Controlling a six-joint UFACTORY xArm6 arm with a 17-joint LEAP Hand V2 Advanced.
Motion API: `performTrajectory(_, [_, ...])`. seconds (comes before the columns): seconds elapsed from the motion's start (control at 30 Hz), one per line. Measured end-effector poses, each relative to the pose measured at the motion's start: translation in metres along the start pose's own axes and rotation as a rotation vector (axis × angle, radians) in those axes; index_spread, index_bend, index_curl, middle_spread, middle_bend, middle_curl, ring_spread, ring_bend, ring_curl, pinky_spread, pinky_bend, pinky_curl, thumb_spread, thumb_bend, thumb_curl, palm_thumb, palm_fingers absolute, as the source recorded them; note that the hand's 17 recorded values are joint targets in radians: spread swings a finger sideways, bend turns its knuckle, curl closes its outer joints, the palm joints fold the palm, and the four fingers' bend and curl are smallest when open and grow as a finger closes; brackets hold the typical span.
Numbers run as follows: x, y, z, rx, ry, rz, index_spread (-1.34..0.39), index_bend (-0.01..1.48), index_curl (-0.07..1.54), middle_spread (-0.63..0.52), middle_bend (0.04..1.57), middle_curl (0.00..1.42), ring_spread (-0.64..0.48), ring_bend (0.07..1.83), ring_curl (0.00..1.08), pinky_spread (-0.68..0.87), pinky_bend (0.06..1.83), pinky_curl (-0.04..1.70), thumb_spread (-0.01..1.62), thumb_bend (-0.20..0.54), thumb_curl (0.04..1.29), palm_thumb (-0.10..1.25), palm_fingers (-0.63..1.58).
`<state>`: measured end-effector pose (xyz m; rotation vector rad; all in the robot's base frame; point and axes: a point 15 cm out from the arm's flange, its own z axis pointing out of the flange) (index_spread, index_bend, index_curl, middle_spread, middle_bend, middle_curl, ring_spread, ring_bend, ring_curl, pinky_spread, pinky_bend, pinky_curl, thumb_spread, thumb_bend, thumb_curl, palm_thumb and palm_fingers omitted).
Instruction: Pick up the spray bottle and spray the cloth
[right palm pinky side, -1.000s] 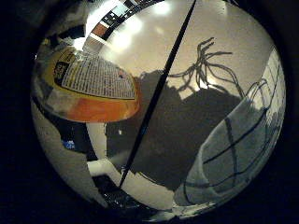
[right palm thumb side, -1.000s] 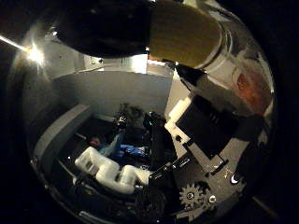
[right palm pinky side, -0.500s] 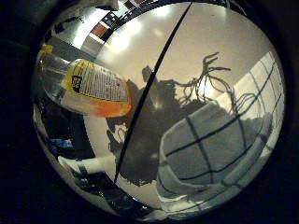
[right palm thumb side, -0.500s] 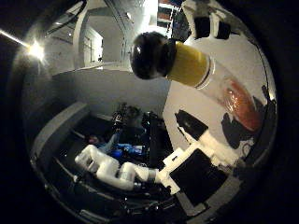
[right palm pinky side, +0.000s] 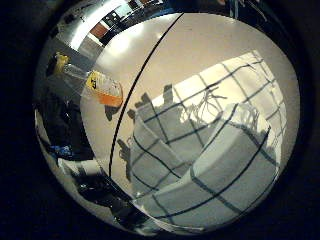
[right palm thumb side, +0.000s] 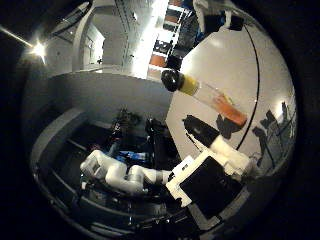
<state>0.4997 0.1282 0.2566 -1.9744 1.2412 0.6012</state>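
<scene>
White tabletop (right palm pinky side: 210, 55) with a dark seam across it carries both task things. Standing upright near the tabletop's edge, the spray bottle (right palm thumb side: 207, 95) shows a black cap, a yellow collar and orange liquid in its clear body. Well apart from it, the checked cloth (right palm pinky side: 210, 165) lies rumpled in folds, filling much of the little-finger-side view. Only part of the hand (right palm thumb side: 215, 175) shows, touching nothing; whether its fingers are spread or curled cannot be told.
</scene>
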Motion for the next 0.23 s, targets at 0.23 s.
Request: performTrajectory(0.23, [0.013,0.023,-0.045,0.012,0.047,0.029,-0.34,0.23,0.43,-0.07,0.42,0.43,-0.02,0.60,0.31,0.40,0.50,0.33,1.01,-0.024,0.46,0.76,0.33])
